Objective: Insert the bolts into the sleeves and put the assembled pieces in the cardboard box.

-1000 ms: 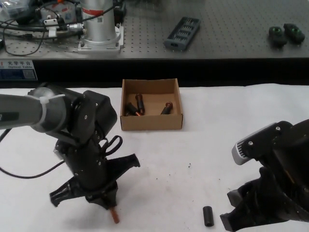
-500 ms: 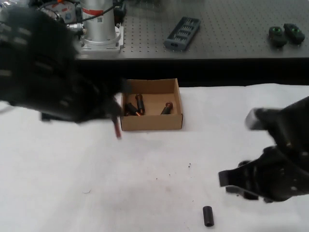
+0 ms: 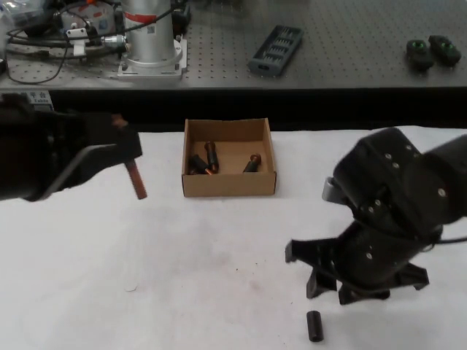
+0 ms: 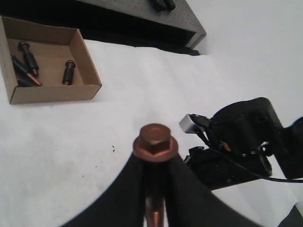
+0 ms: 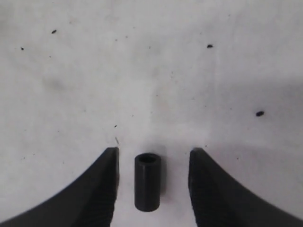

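- The left hand (image 4: pixel 154 182) is clenching a copper-coloured bolt (image 4: pixel 155 146) by its shank. The hex head is standing out above the fingers, and in the high view the threaded end is hanging down and slightly tilted, off the counter (image 3: pixel 219 255).
- This hand is hovering to the left of the cardboard box (image 3: pixel 229 184), near it but not over it.
- The box is already holding four assembled pieces (image 3: pixel 211 157).
- The right hand (image 3: pixel 341 290) is pointing down at the counter with its fingers spread and nothing between them.
- A single black sleeve (image 5: pixel 147 181) is lying on its side on the counter, just beside this hand on the near side.
- In the right wrist view the sleeve is sitting between the two spread fingers without touching either. Its long axis is running along the fingers, not across the gap, and one open end is showing.
- The right arm is by far the nearer to the sleeve; the left hand and its bolt are well apart from it, across the counter.
- The step in hand appears to be the right hand's pickup: lowering straight down and closing across the sleeve's barrel should do it, as the gap is already lining up with it.
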Action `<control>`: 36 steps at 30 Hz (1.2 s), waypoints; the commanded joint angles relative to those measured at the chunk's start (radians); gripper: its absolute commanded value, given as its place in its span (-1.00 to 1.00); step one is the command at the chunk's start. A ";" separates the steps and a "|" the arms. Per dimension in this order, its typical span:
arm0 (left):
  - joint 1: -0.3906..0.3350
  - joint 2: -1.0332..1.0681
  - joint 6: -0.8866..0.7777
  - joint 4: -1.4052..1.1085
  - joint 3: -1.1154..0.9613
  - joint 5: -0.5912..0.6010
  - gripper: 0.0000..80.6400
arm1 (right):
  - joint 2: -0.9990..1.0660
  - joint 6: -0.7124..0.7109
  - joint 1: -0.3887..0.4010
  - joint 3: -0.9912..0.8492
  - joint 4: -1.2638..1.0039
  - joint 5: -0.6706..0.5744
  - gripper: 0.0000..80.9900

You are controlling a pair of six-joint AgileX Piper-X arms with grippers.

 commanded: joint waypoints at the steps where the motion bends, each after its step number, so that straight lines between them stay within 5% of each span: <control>1: 0.001 -0.042 0.006 -0.018 0.004 0.009 -0.98 | 0.028 0.014 0.002 -0.027 0.036 0.022 -0.12; 17: 0.001 -0.060 0.126 -0.037 0.117 0.110 -0.98 | 0.050 0.021 0.123 -0.024 0.041 0.067 -0.22; 36: 0.001 -0.060 0.126 -0.045 0.116 0.124 -0.98 | 0.149 0.021 0.123 -0.021 0.047 0.028 -0.35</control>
